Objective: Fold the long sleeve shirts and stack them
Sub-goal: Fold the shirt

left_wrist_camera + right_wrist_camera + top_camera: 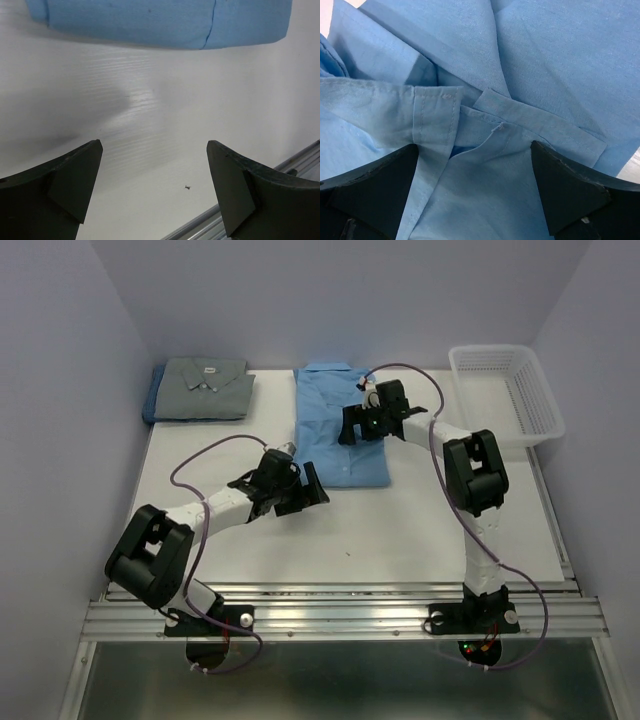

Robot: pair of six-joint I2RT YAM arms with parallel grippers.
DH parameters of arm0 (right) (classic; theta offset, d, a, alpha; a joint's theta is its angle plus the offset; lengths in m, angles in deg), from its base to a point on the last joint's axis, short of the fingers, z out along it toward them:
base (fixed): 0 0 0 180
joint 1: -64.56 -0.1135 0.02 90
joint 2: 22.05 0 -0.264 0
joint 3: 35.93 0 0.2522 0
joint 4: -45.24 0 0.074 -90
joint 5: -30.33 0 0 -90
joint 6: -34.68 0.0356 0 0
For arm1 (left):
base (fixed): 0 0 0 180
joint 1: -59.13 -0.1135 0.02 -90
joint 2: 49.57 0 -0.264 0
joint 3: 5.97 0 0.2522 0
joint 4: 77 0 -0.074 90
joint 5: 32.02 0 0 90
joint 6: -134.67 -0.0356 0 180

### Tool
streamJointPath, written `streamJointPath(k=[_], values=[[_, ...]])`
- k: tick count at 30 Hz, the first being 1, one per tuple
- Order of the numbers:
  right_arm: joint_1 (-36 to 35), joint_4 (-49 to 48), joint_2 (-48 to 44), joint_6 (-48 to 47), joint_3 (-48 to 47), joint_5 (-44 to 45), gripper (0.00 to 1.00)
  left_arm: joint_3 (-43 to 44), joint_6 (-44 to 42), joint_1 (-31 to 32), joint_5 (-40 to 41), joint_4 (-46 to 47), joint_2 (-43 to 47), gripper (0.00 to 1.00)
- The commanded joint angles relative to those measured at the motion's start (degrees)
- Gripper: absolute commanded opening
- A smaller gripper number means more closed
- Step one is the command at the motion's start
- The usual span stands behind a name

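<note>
Both arms are out over the white table (420, 530). The left gripper (303, 494) hovers just off the near left corner of the light blue shirt (335, 430), jaws spread wide and nothing in them. Its wrist view shows only bare tabletop between the two black fingers (65, 185). The shirt's folded near edge runs across the top of that view, apart from the fingertips. A tiny dark speck (187, 188) lies on the table between the fingers, and the metal rail (300, 157) at the table's edge shows in the corner.

The right gripper (360, 427) is over the shirt itself, on its right half, about midway along its length. Its jaws are wide apart too, gripping nothing. The wrist view looks down on layered blue cloth, with a stitched band (437, 115) and a folded strip (540, 122) lying between the fingers. Whether the tips touch the cloth, I can't tell.

The light blue shirt lies folded into a long rectangle in the middle of the table's far half, collar toward the back wall. At the far left corner is the pile. The grey shirt (207, 388) is folded with its collar and white neck label up. It sits on the darker blue shirt (150, 408), which peeks out along the left edge. The white mesh basket (545, 400) stands at the far right corner, well apart from the shirts.
</note>
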Motion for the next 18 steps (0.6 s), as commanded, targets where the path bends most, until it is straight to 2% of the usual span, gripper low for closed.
streamJointPath(k=[1, 3, 5, 8, 11, 18], values=[[-0.14, 0.89, 2.57, 0.63, -0.15, -0.27, 1.0, -0.32, 4.15, 2.3, 0.38, 4.77, 1.59, 0.99], [-0.14, -3.39, 1.09, 4.65, 3.44, -3.16, 1.0, -0.67, 5.3, 3.19, 1.26, 5.03, 1.33, 0.99], [-0.75, -9.79, -2.41, 9.56, 11.52, -5.98, 1.0, -3.02, 7.83, 3.63, 1.44, 5.99, 1.5, 0.99], [-1.36, -17.03, -6.82, 16.6, 22.69, -5.04, 1.0, -7.6, 11.44, 3.54, 1.88, 8.97, 3.52, 0.99], [-3.56, -25.81, -11.66, 29.33, 32.19, -3.53, 1.0, -14.88, 17.5, 3.63, 2.67, 11.09, 6.33, 0.99], [-11.82, -27.5, -19.48, 39.71, 44.84, 3.22, 1.0, -25.62, 26.21, 3.72, 6.88, 12.24, 14.76, 0.98]])
